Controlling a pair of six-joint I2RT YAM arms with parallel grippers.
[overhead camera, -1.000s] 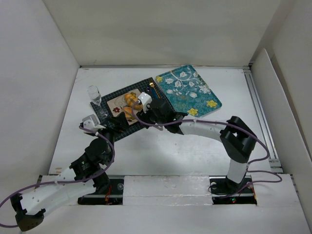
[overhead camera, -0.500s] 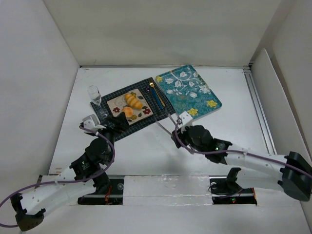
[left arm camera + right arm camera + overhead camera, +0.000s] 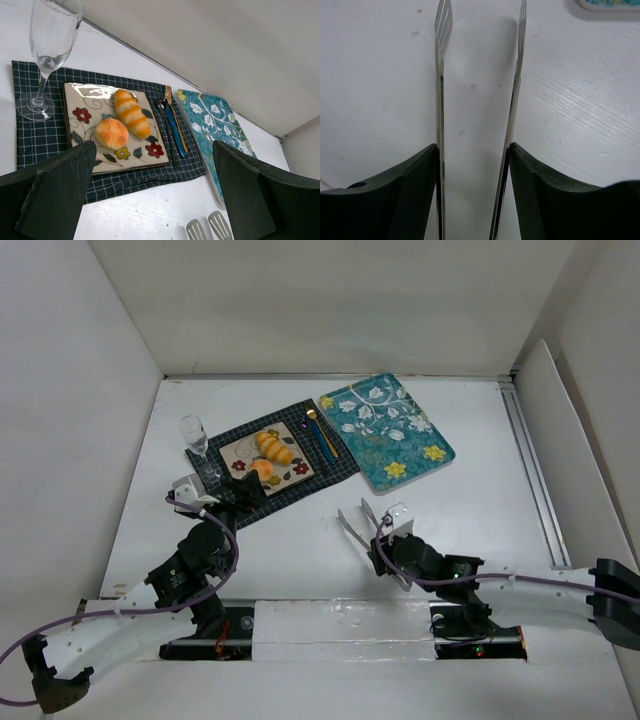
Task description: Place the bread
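White tabletop (image 3: 480, 510) is seen filling the overhead frame.

Teal floral tray (image 3: 387, 430) is set upper right of centre, lying flat, its near corner just beside the placemat.

Dark checked placemat (image 3: 40, 140) is laid upper centre-left, skewed to the frame edges.

Square flowered plate (image 3: 80, 100) is seated on the placemat, wholly inside its border.

Left gripper (image 3: 154, 150) is parked at the lower-left edge of the placemat in the overhead view. Jaws are spread wide and nothing is held between them.

Right gripper (image 3: 472, 150) is found lower centre-right, over bare tabletop, well apart from the plate. Jaws are partly closed and clamped on metal tongs (image 3: 362, 530); both tong arms are pressed against the inner finger faces. Tong blades are held apart, nothing is gripped between them, and they are pointed toward the upper left of the overhead frame.

Stemmed glass (image 3: 47, 45) is stood upright on the left end of the placemat, beside the plate.

Cutlery (image 3: 322, 435) is lined up on the placemat's right strip, between plate and tray.

Bread is located on the plate: long roll (image 3: 131, 113) is laid diagonally at plate centre, and round bun (image 3: 111, 133) is placed touching it on the lower-left side.
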